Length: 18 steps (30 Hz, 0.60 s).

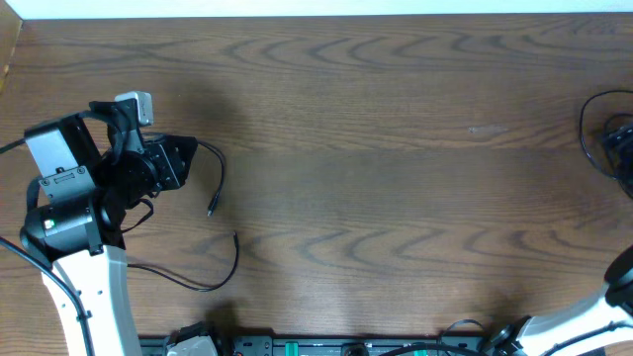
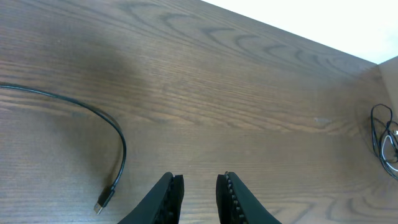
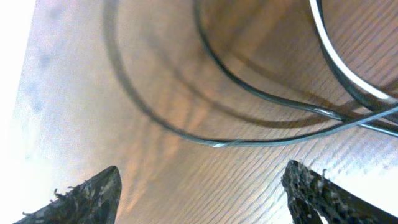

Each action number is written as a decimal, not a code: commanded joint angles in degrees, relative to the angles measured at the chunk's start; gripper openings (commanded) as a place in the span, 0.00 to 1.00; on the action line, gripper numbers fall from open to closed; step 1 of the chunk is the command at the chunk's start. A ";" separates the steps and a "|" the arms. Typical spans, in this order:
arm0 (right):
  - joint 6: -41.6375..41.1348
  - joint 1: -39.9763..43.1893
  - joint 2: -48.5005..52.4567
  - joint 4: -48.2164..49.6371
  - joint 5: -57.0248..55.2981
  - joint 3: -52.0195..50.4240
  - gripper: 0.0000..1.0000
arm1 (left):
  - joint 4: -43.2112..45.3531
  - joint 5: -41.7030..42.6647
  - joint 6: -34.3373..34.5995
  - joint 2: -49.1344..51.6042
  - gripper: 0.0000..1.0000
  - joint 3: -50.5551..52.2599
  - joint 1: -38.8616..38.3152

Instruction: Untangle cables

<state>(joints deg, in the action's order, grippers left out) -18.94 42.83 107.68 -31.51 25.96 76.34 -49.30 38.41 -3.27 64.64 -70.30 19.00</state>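
A thin black cable [image 1: 219,173] lies beside my left gripper [image 1: 176,161] and ends in a small plug [image 1: 210,212]. In the left wrist view this cable [image 2: 118,134] curves down to its plug [image 2: 102,202], left of my left gripper [image 2: 201,180], whose jaws stand slightly apart with nothing between them. A second black cable [image 1: 203,284] lies nearer the front edge. A bundle of cables [image 1: 596,138] sits at the far right edge. My right gripper [image 3: 205,183] hangs wide open just short of a dark cable loop [image 3: 205,140] and a whitish cable [image 3: 336,56], touching neither.
The left arm's body [image 1: 64,213] stands at the table's left side. The right arm [image 1: 613,302] enters from the bottom right corner. The far cable bundle [image 2: 385,140] shows at the right edge of the left wrist view. Equipment [image 1: 297,346] lines the front edge.
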 commanded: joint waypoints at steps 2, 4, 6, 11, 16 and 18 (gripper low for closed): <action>-0.70 -0.96 -8.41 -1.70 0.79 0.22 0.82 | 0.07 -0.48 -0.98 0.20 0.24 -0.42 -0.13; 0.79 -2.36 -11.08 -2.67 0.96 0.22 0.83 | 0.35 -0.50 -0.96 0.20 0.24 -0.42 -0.13; 5.35 -5.09 -13.86 -3.76 2.03 0.22 0.84 | 0.46 -0.48 -0.96 0.22 0.25 -0.42 -0.13; 16.20 -15.23 -18.03 -8.15 2.08 0.22 0.88 | -0.52 -0.48 -0.96 0.79 0.27 -0.42 -0.13; 26.58 -30.93 -17.88 -13.55 1.33 0.15 0.93 | -0.68 -2.45 -0.96 1.75 0.24 -0.42 -0.13; 27.93 -35.39 -17.57 -14.62 -0.61 0.15 0.93 | -0.09 -6.73 -0.87 1.55 0.19 -0.48 -0.11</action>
<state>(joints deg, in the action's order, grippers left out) 1.06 14.11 90.15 -45.01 26.98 76.34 -49.93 37.23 -3.42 66.17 -70.30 19.00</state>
